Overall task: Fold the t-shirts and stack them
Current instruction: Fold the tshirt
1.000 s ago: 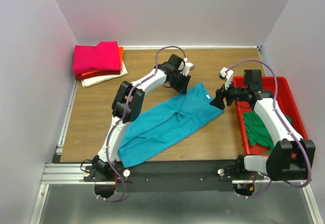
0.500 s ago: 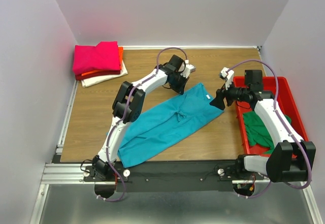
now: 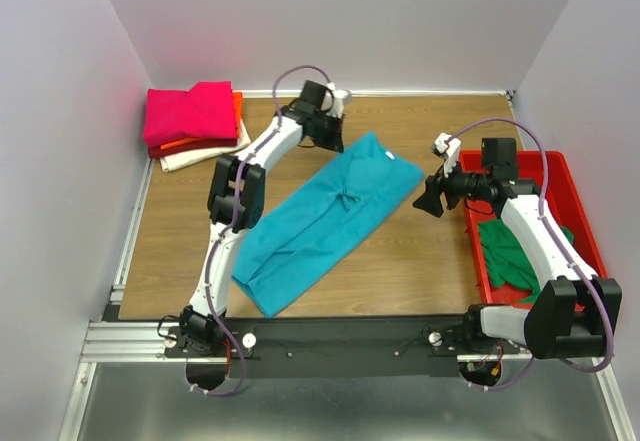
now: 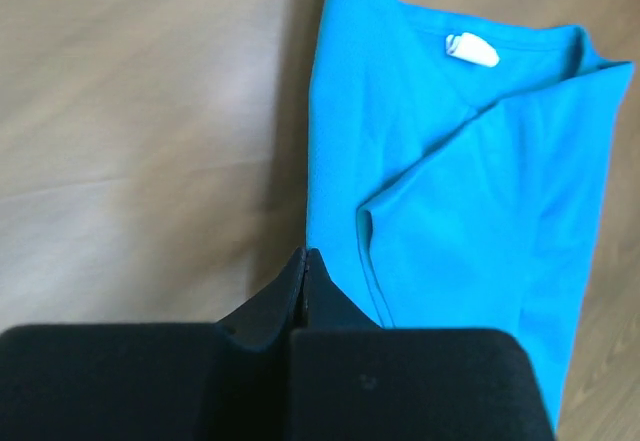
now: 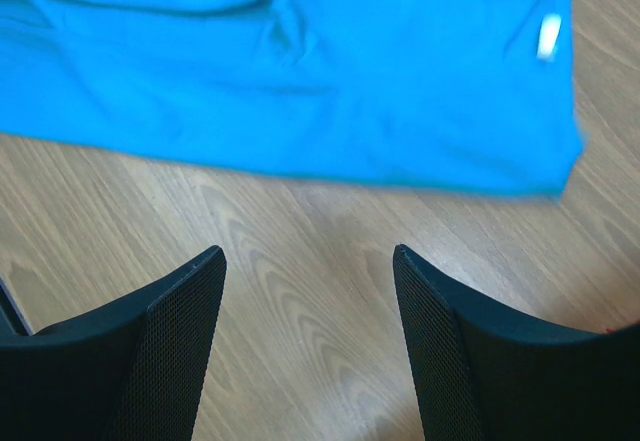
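A teal t-shirt [image 3: 320, 216] lies folded lengthwise in a long diagonal strip on the wooden table, neck end at the back. Its white neck label [image 4: 472, 49] shows near the collar. My left gripper [image 3: 336, 142] is shut on the shirt's left edge near the collar [image 4: 305, 259], the tips pinched together on the hem. My right gripper [image 3: 428, 201] hovers open just right of the collar end, over bare wood [image 5: 308, 253], with the teal t-shirt [image 5: 300, 81] a little beyond its fingertips. A crumpled green t-shirt [image 3: 515, 251] lies in the tray.
Folded magenta [image 3: 190, 111], orange [image 3: 195, 143] and cream [image 3: 205, 155] t-shirts are stacked at the back left corner. A red plastic tray [image 3: 575, 176] stands along the right edge. Walls close in the table on the back, left and right.
My left gripper has shut on the teal shirt's edge and dragged the collar end towards the back left, so the strip has swung and shifted left. The right arm has stayed put.
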### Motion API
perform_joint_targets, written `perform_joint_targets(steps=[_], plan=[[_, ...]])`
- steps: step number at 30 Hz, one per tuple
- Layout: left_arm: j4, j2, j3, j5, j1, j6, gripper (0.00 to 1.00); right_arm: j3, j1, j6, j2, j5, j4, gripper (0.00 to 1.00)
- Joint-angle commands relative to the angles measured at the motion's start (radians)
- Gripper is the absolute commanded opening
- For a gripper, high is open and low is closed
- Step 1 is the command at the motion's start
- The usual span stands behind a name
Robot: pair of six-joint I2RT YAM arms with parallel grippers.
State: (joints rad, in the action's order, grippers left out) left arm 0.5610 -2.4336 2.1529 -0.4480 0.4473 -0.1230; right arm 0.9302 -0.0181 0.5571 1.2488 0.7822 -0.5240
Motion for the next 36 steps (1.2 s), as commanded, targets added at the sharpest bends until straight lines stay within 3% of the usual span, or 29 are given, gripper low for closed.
perform_joint_targets(steps=[1, 4, 8, 9, 10, 13, 15, 18, 21, 23, 25, 28, 32, 36], plan=[[-0.104, -0.022, 0.038, -0.023, -0.097, -0.151, 0.00, -0.010, 0.009, -0.005, -0.009, 0.005, 0.010, 0.75], [-0.145, -0.028, 0.053, -0.005, -0.159, -0.254, 0.00, -0.010, 0.007, -0.006, -0.003, -0.001, 0.010, 0.75], [-0.151, -0.016, 0.082, 0.043, -0.211, -0.273, 0.03, -0.008, 0.007, -0.006, 0.012, -0.008, 0.010, 0.75], [-0.148, -0.009, 0.087, 0.054, -0.217, -0.270, 0.12, -0.011, 0.007, -0.008, 0.015, -0.005, 0.010, 0.75], [-0.139, 0.025, 0.091, 0.072, -0.225, -0.264, 0.30, -0.013, 0.007, -0.008, 0.026, -0.003, 0.010, 0.75], [-0.139, 0.169, 0.030, 0.179, -0.226, -0.201, 0.50, -0.013, 0.009, -0.016, 0.052, 0.009, 0.012, 0.75], [-0.189, 0.273, -0.046, 0.283, -0.226, -0.155, 0.54, -0.011, 0.007, -0.028, 0.072, 0.023, 0.012, 0.75], [-0.304, 0.526, -0.273, 0.411, -0.225, -0.109, 0.61, -0.001, 0.004, -0.051, 0.124, 0.067, 0.018, 0.75], [-0.458, 0.816, -0.648, 0.509, -0.225, -0.043, 0.70, 0.039, -0.003, -0.124, 0.216, 0.098, 0.042, 0.74], [-0.539, 1.034, -0.811, 0.537, -0.226, -0.024, 0.76, 0.071, -0.009, -0.184, 0.268, 0.095, 0.076, 0.74], [-0.634, 1.218, -1.016, 0.563, -0.226, -0.006, 0.86, 0.116, -0.023, -0.293, 0.340, 0.054, 0.169, 0.74], [-0.679, 1.414, -1.228, 0.562, -0.229, 0.045, 0.92, 0.196, -0.068, -0.457, 0.440, -0.041, 0.327, 0.73], [-0.655, 1.571, -1.398, 0.554, -0.231, 0.074, 0.93, 0.281, -0.152, -0.751, 0.583, -0.295, 0.465, 0.72], [-0.638, 1.642, -1.473, 0.598, -0.228, 0.095, 0.93, 0.401, -0.194, -1.017, 0.751, -0.342, 0.495, 0.70]])
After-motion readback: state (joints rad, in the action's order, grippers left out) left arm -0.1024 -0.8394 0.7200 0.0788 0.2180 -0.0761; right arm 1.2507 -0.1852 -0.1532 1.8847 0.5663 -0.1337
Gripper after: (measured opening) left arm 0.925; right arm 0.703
